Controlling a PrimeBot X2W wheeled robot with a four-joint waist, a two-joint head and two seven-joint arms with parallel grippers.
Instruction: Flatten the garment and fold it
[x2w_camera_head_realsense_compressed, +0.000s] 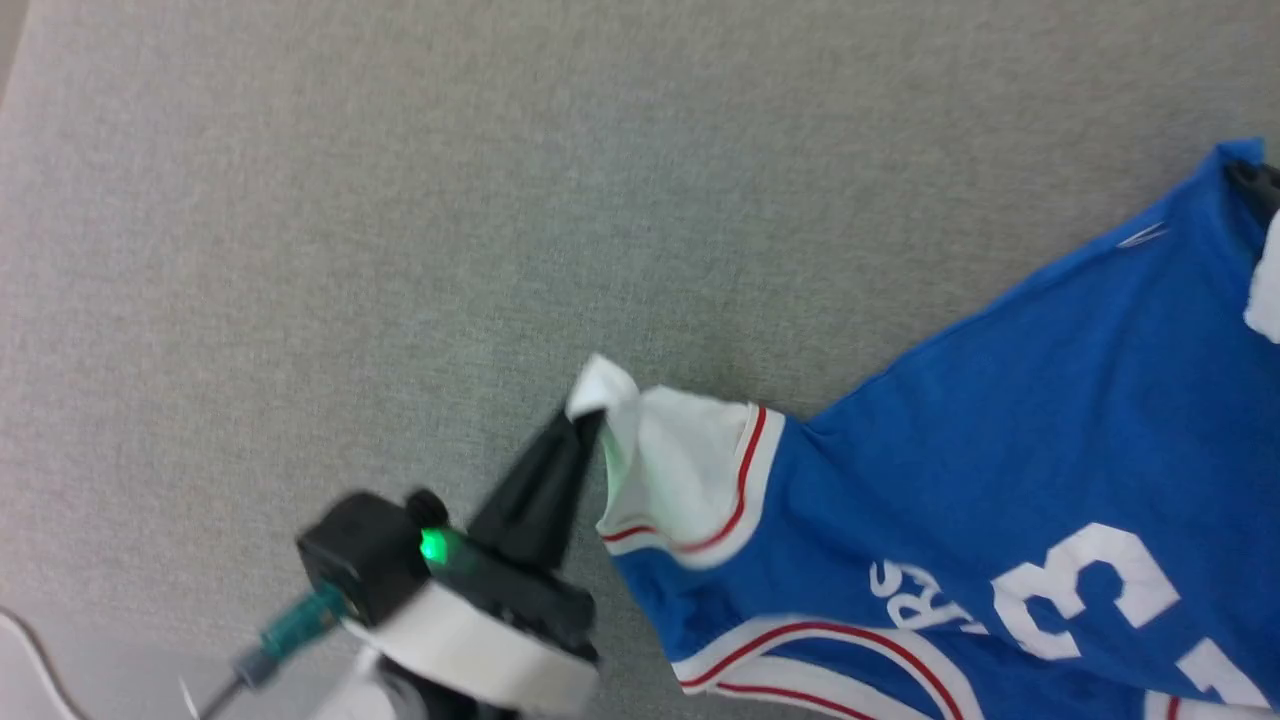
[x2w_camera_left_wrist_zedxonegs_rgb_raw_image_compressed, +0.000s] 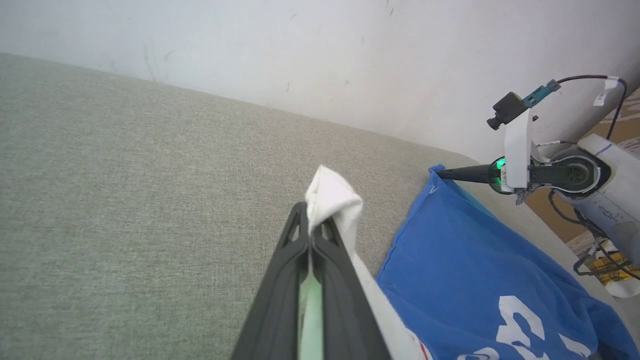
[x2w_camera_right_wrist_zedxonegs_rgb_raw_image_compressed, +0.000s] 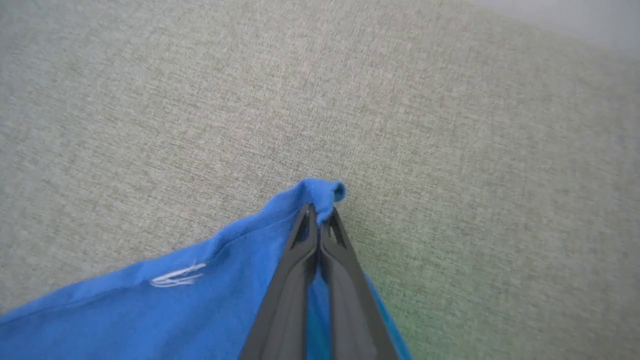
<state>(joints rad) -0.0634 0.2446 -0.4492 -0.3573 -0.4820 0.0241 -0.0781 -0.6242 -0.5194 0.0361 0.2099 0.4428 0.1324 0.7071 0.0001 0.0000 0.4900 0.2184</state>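
The left gripper pinches the white sleeve of the garment, which is spread across the grey cloth top. Farther off, the right gripper pinches a blue corner, fingers squeezed tight.

There is one royal-blue jersey shirt with red-and-white striped trim. One short white sleeve shows on it. There are two robot grippers, the left gripper and the right gripper, each with two long dark fingers. There is one flat grey cloth surface and one plain white wall.
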